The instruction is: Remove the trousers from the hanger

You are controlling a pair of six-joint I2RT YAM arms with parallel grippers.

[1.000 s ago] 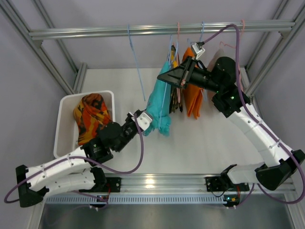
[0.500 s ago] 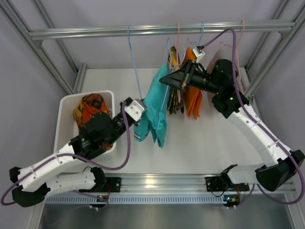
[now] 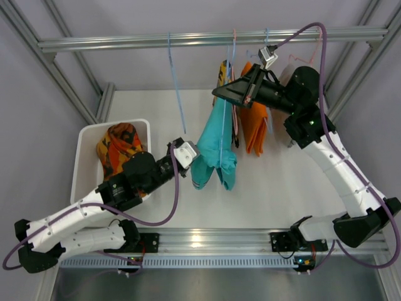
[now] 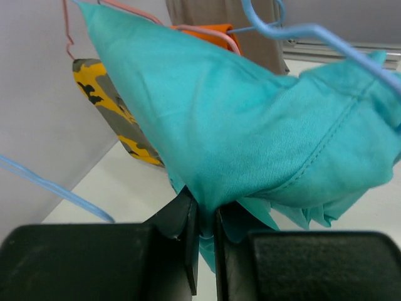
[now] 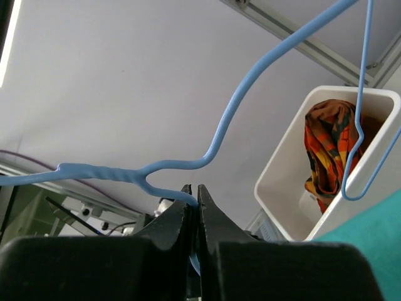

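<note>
item: teal trousers (image 3: pixel 214 144). plain woven cotton-like cloth with a stitched seam, matte, creased. they drape over a blue wire hanger (image 5: pixel 94 170) below the rail (image 3: pixel 125 42), above the middle of the table (image 3: pixel 276 188), with the lower end drawn toward the left arm. judged light, limp and not fragile, and likely to slide along the wire once pulled. the best hold looks to be a bunched fold near the hem or seam, where the layers are thick.

item: left gripper (image 4: pixel 205 232). black fingers nearly closed, pinching a fold of the teal cloth.

item: right gripper (image 5: pixel 195 202). fingers pressed together on the blue wire just below its twisted neck, steadying the hanger.

item: patterned trousers (image 3: pixel 119 150). orange, red and yellow print, crumpled, lying in the white bin (image 3: pixel 76 169), a rigid, smooth-walled rectangle at the left.

item: bare blue hanger (image 3: pixel 179 94). thin wire, hanging from the rail left of the teal pair.

item: orange garment (image 3: pixel 254 132) and camouflage garment (image 4: pixel 103 94). soft cloth, hanging close beside the teal pair.
</note>
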